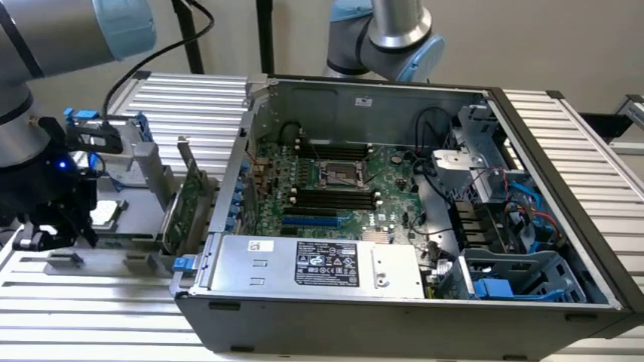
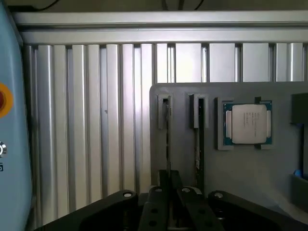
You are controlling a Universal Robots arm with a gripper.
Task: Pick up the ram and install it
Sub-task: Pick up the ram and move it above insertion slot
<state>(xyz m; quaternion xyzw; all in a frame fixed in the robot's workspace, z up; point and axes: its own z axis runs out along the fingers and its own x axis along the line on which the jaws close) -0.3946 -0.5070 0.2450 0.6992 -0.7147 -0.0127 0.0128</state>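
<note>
fingers closed on the ram [image 2: 168, 139], as far as the wrist view lets me judge: the tips of the gripper [image 2: 169, 179] come together about its thin body. largest first, then. the open computer case [image 1: 412, 328] lies well over to the exterior view's right of the gripper, its motherboard [image 1: 400, 185] bare to view, with black memory slots [image 1: 334, 199] in two banks. beside the case sits the grey parts tray [image 2: 221, 178], the one arm in play working above it; on it are the processor [image 2: 249, 124] and, just beside the ram, a dark upright board [image 2: 200, 144].

the ram itself stands on edge between the tips, one stretch of it reaching out past them over its holder [image 2: 161, 118]. its long axis runs with the table slats [image 2: 113, 120], and crosses the line between the two fingers. whether its lower edge has cleared the holder, i cannot tell. it is out of the case, so nothing is installed here.
</note>
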